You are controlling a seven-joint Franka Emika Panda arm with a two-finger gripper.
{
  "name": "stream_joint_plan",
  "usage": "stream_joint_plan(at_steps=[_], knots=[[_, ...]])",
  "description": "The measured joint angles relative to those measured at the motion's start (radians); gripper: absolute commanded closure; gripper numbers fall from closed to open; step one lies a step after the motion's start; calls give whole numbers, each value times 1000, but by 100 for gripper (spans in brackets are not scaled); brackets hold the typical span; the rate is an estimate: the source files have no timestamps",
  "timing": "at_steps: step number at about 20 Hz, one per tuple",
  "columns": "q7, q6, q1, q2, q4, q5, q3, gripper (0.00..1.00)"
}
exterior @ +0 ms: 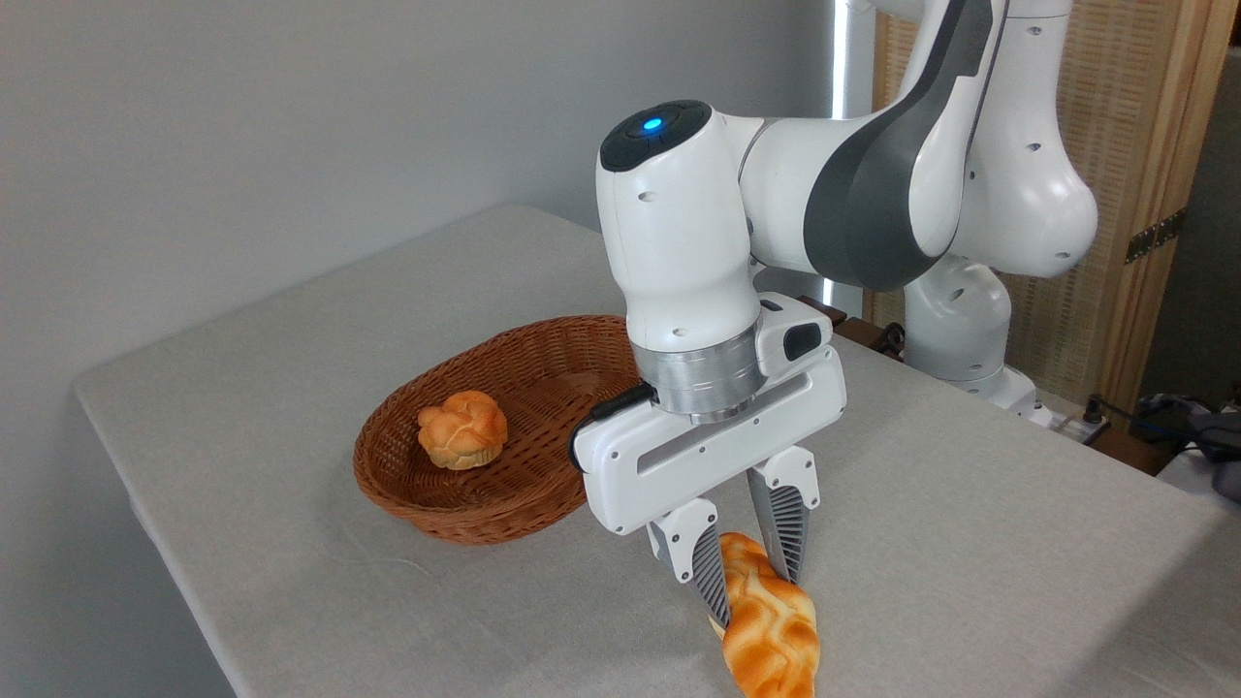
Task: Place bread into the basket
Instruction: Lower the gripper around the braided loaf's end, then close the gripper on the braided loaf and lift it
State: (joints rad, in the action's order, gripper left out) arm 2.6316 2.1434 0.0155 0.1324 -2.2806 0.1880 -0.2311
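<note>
Gripper (754,572) pointing down, fingers astride bread (769,625) on table (291,582), seemingly touching.

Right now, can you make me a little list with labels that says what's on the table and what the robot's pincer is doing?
table: grey cloth-covered table
basket: oval brown wicker basket, left of the pincer
inside basket: small round knotted bun
bread: long braided loaf, lying on the cloth outside the basket
pincer: pincer lowered over the loaf's far end, one finger on each side
grip: cannot tell if it is squeezing
task state: loaf not in basket yet
</note>
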Motion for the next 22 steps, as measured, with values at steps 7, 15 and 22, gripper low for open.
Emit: stream_joint_plan(at_steps=[7, 15, 22], knots=[[0, 0, 0, 1, 0, 0, -1, 72], [0, 0, 0, 8, 0, 0, -17, 76], [-3, -11, 0, 19, 1, 0, -19, 82]])
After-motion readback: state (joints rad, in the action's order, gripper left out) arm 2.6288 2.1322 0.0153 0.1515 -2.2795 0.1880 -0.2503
